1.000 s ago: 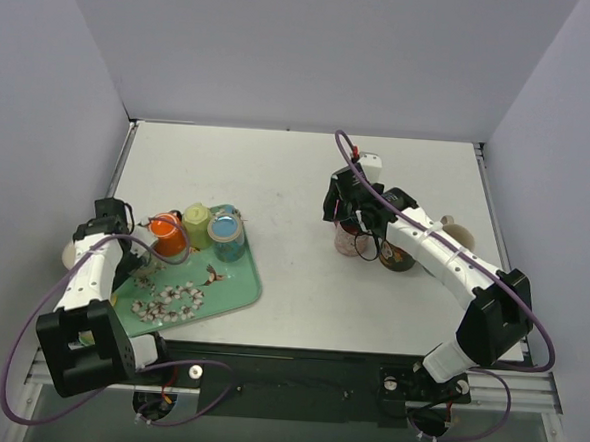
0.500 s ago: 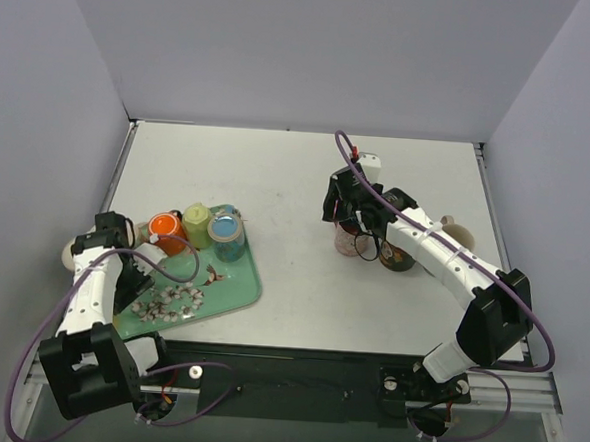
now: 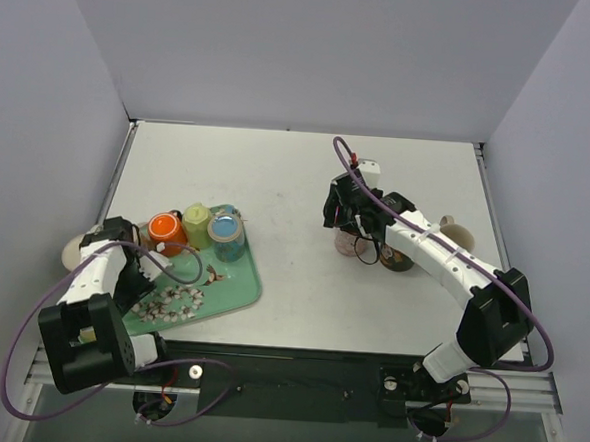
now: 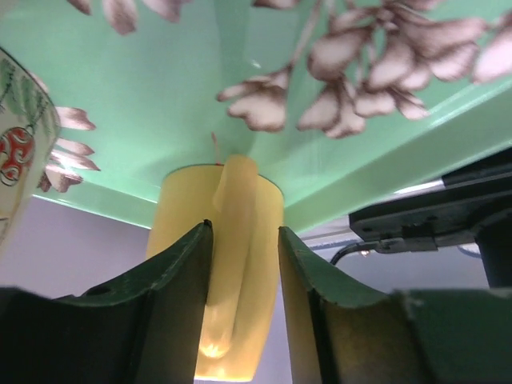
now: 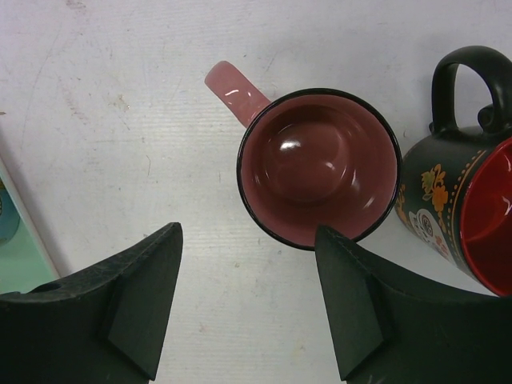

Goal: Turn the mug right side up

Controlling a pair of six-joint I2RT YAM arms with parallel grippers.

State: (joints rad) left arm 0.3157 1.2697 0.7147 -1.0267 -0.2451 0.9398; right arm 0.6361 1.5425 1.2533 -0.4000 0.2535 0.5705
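Left gripper (image 4: 246,232): fingers close on either side of the handle of yellow mug (image 4: 240,312), at 9 o'clock of tray (image 4: 160,96); cannot tell whether it pinches.
Right gripper (image 5: 246,240): spread wide over pink mug (image 5: 320,160), likely not the task's, standing mouth-up at 3 o'clock of table centre.
Black mug (image 5: 436,200): at its 3 o'clock.
Risk: a skewed lift clips the rim and topples it.

The pale yellow mug (image 4: 232,240) sits just beside the green tray's (image 4: 160,96) edge, handle facing the left wrist camera; which end is up is unclear.
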